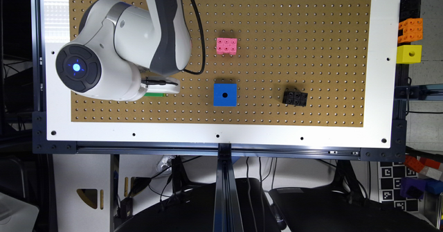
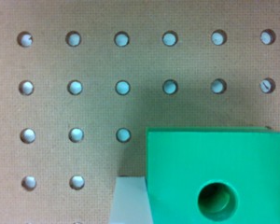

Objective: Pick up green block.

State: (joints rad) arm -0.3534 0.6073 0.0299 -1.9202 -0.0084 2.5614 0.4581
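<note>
In the wrist view the green block (image 2: 218,175) sits close under the camera, its face with one round dark hole turned up, and a pale grey finger (image 2: 129,200) lies against one side of it. The opposite side of the block runs out of the picture, so whether the tool is apart or clamped on the block cannot be told. Round holes dot the brown pegboard (image 2: 84,60) beyond it.

In the exterior view the white arm (image 1: 124,48) bends down over the left part of the frame, a blue light glowing on its round dark joint cap. The tool (image 1: 162,86) shows as a white part low over the surface (image 1: 221,130), with a strip of green just below it. Farther toward the centre stands a blue cube (image 1: 225,94), with a pink brick (image 1: 226,46) above it and a black brick (image 1: 295,97) to its right. At the upper right edge sit a yellow cube (image 1: 409,54) and an orange brick (image 1: 410,30). No writing can be read.
</note>
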